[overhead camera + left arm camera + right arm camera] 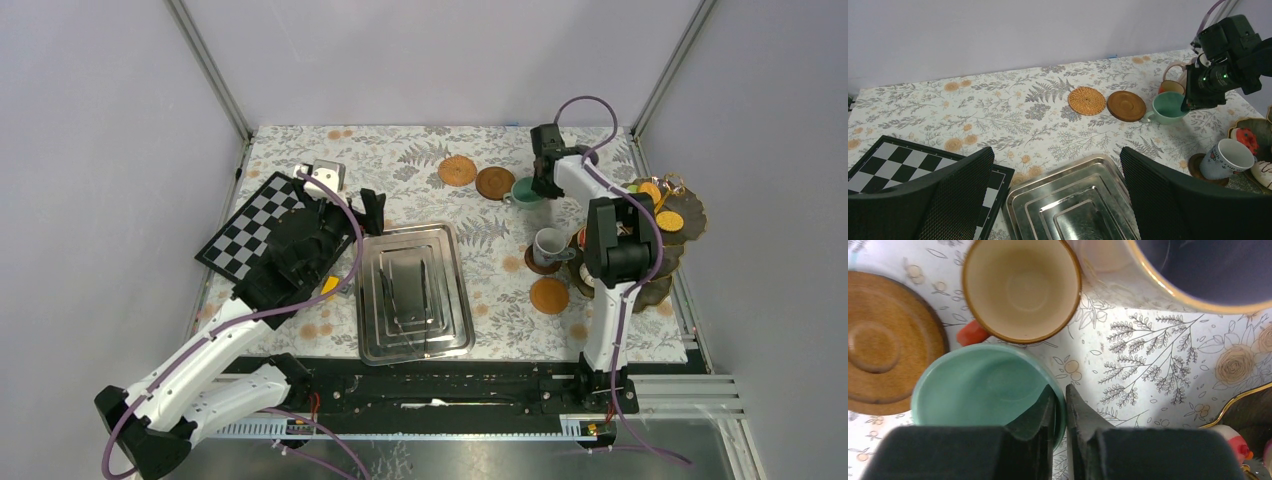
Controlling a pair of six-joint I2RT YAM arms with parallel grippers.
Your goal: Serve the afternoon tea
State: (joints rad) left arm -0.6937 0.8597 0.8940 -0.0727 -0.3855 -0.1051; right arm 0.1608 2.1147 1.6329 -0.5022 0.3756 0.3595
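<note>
My right gripper (1061, 395) is shut on the rim of the teal mug (978, 390), one finger inside the cup and one outside. The mug (526, 191) stands on the table beside a dark wooden coaster (883, 345). A small orange mug (1020, 287) and a beige mug (1208, 270) stand just beyond it. A grey mug (549, 245) sits on a coaster near the three-tier stand (680, 215), which holds pastries. My left gripper (1055, 152) hangs open and holds nothing, over the near table between the chessboard and the tray.
A steel tray (372, 340) lies in the middle front. A chessboard (250, 225) lies at the left under my left arm. A woven coaster (457, 171) lies at the back and another coaster (549, 295) lies in front of the grey mug.
</note>
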